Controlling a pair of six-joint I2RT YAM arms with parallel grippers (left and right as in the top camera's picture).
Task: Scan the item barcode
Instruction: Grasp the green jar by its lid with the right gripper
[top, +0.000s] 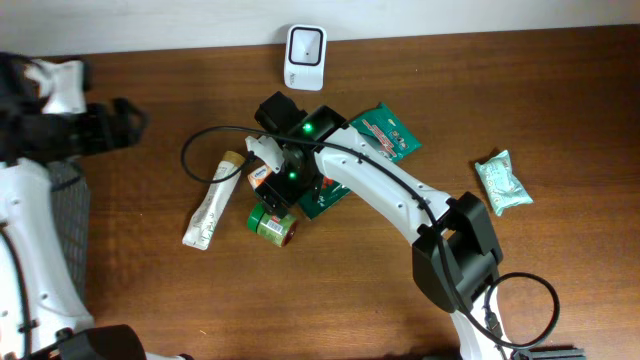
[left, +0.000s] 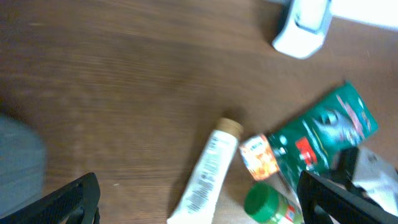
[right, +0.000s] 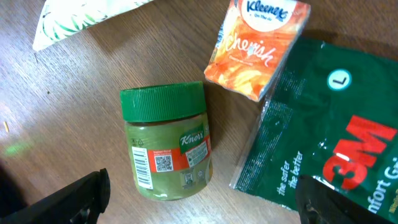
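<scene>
- A green-lidded jar with a red label (right: 165, 140) lies on its side on the brown wooden table (right: 74, 81), centre-left of the right wrist frame, its barcode facing the camera.
- The right gripper (right: 202, 193) hovers above the jar, fingers spread, grasping nothing.
- The left gripper (left: 199, 202) is likewise released.
- A white barcode scanner (top: 304, 55) stands at the top centre of the overhead frame.

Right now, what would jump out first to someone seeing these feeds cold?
The green-lidded jar lies on its side mid-table, barcode label facing up, with the open right gripper directly above it. An orange Kleenex pack and a dark green 3M package lie close beside it; the white scanner stands at the far edge.
</scene>
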